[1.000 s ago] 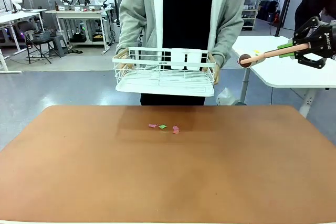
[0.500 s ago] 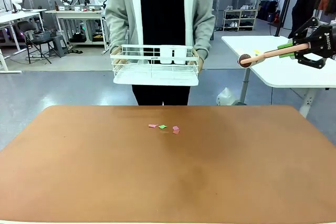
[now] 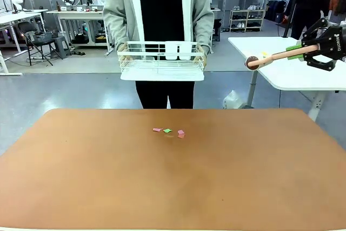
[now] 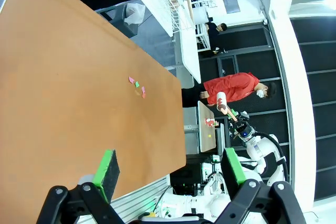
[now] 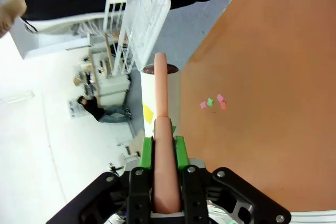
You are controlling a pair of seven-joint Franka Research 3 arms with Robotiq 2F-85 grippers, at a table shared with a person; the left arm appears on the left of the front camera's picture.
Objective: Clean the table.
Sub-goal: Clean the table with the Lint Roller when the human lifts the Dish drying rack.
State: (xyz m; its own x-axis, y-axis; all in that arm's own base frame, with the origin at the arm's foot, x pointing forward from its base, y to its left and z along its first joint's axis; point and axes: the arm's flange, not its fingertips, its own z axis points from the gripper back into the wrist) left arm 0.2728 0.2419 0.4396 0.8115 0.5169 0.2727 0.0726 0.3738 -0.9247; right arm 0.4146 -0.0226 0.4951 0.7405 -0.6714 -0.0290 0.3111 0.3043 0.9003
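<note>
Table (image 3: 173, 182): large, with a matte reddish-brown top and rounded corners, filling the near half of the front view.

Small paper scraps (image 3: 168, 131), pink with one green, lie close together flat on the table's top, near its far edge and about midway along it. No other items on the top.

Beyond the table's far edge stands a person in an open grey jacket over black (image 3: 121, 9). The person holds a white wire rack (image 3: 161, 60) by both ends. The rack is level, raised clear of the table and not touching it.

Right gripper (image 3: 295, 51): off the table's far right corner and above the level of its top. Its jaws are clamped on the shaft of a peach-coloured long-handled tool with a white cylindrical head with a brown end (image 3: 270, 57). The head points toward the person's side. A smaller white-topped table (image 3: 292, 77) stands behind that same corner.

Left gripper (image 4: 169, 171): seen from its wrist camera, above the table near one of its edges and well apart from the scraps. Green pads (image 4: 107, 173) spread wide, nothing between them.
</note>
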